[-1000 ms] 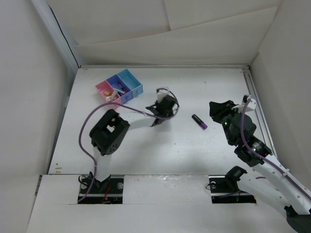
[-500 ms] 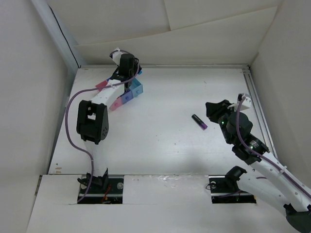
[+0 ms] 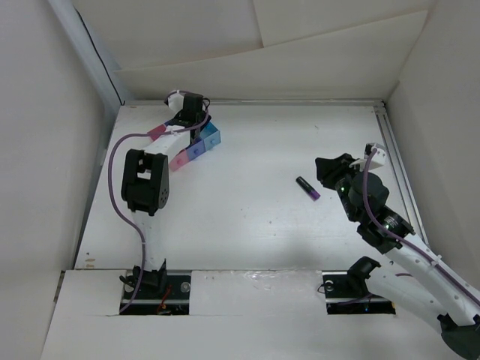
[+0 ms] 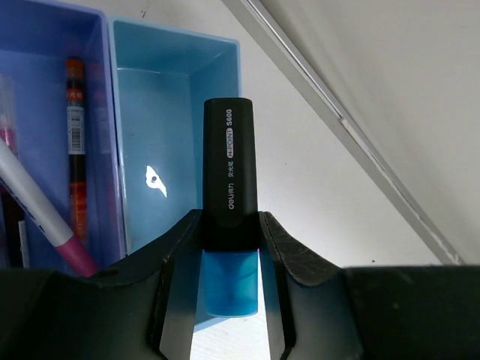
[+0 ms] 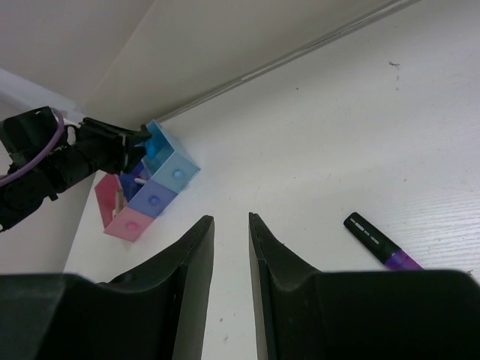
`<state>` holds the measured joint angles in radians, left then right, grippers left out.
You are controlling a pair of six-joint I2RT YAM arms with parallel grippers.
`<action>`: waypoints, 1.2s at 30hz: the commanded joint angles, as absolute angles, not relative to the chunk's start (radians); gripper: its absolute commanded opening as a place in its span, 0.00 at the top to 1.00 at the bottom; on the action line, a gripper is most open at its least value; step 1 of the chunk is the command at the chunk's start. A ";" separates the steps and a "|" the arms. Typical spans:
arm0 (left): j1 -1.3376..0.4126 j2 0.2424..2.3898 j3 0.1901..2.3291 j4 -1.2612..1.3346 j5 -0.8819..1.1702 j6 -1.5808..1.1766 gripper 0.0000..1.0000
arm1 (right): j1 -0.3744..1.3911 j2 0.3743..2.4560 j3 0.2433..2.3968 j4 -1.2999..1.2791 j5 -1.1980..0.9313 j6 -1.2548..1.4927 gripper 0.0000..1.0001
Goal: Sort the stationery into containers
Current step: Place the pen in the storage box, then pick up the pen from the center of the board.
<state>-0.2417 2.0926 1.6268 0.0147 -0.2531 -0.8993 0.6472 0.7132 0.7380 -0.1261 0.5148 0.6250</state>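
A short marker (image 4: 229,172) with a smooth matte black barrel, white print along its side and a translucent cyan end is clamped between the curved black fingers of the left gripper (image 4: 229,232), which is closed on its lower barrel. The marker is held above the light blue bin (image 4: 172,105), a glossy open-top rectangular plastic tray whose bare floor carries a bright glare spot; whether the marker touches the bin cannot be told. In the adjoining medium blue bin (image 4: 45,45) a thin pen with a barcode label (image 4: 75,135) and a white pen with a pink end (image 4: 37,217) are seen, details that are shown only by the left wrist view. From above, the three joined bins are found near the far left corner of the matte white table (image 3: 247,225), largely covered by the left gripper (image 3: 191,112); the pink bin (image 3: 180,160) is partly visible there. A second dark marker with a purple end (image 3: 308,188) lies flat toward the right edge, about midway between the near and far edges. The right gripper (image 3: 326,171) is held just beside it, apart from it. In the right wrist view its fingers (image 5: 230,225) are seen parted by a narrow gap with nothing between them, with the purple-ended marker (image 5: 382,241) to one side.
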 commanded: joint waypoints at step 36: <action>-1.083 2.219 1.774 0.008 -0.531 -0.698 0.62 | 0.640 0.621 0.741 -0.094 0.653 0.644 0.88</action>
<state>-1.0435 2.1960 1.6230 0.0700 -0.4900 -0.7197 0.6472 0.6182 0.7361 -0.1230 0.6510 0.6376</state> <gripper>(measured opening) 0.379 0.118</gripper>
